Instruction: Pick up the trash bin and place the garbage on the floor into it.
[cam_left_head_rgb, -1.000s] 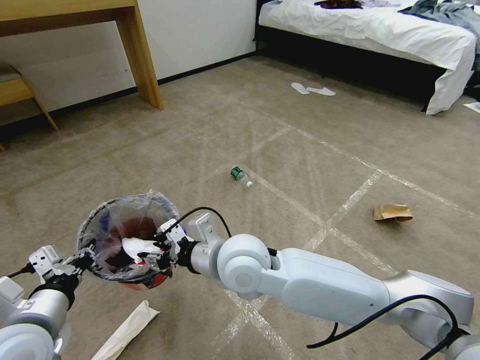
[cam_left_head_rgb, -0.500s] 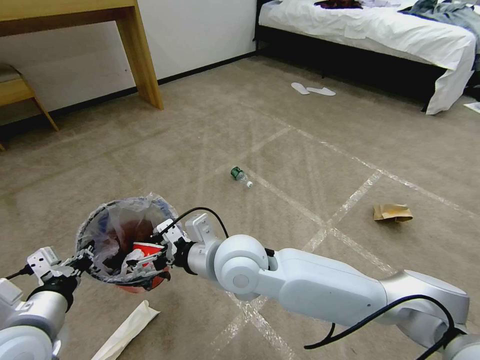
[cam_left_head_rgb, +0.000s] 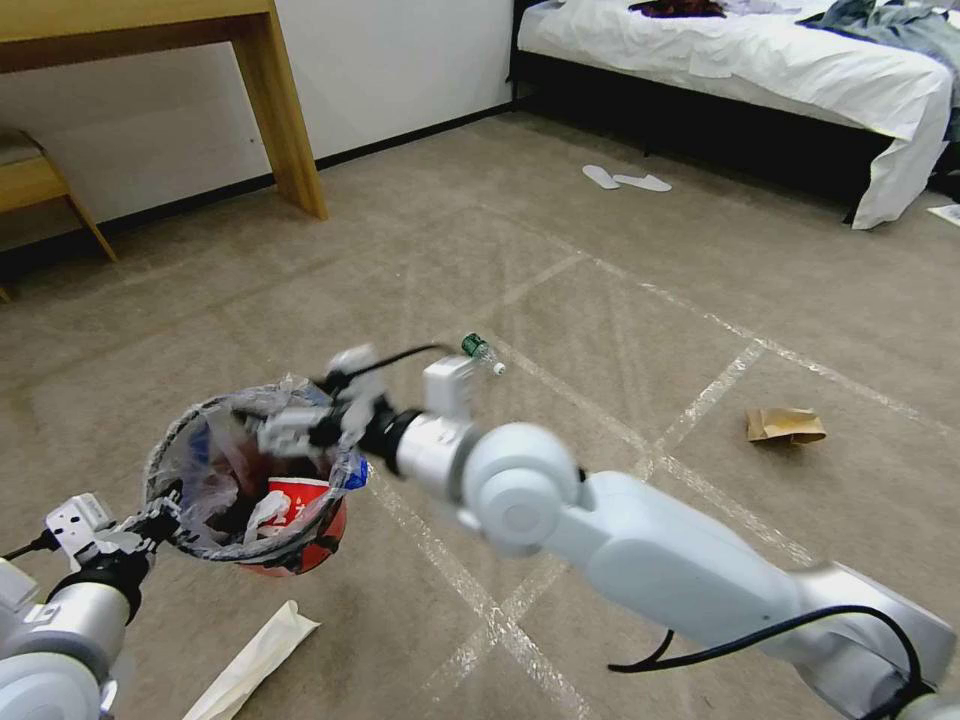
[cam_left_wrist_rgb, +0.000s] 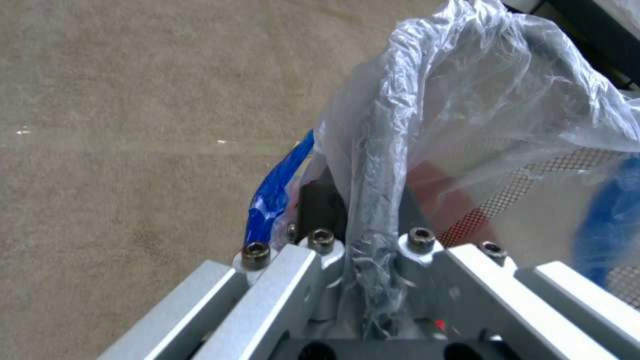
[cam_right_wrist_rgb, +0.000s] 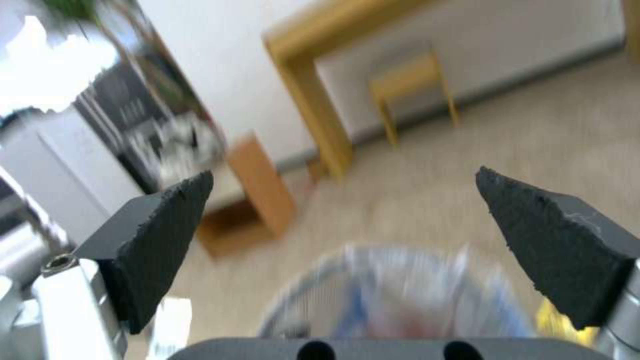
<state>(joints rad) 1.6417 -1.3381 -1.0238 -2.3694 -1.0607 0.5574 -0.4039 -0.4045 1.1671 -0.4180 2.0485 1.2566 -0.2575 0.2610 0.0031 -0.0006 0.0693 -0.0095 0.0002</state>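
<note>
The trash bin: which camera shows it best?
The head view: the whole trash bin, litter inside. The left wrist view shows just its bagged rim pinched by the left gripper; the right wrist view, a blur.

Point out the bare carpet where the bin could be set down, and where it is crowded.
Bare floor lies between the desk leg and the bottle, and between bottle and brown paper bag. Crowded: under the trash bin, held by the left gripper, where a white wrapper lies; the right gripper, jaws open, hovers above the rim.

Right hand (cam_right_wrist_rgb: 343, 200) spread wide above trash bin (cam_right_wrist_rgb: 393, 295).
</note>
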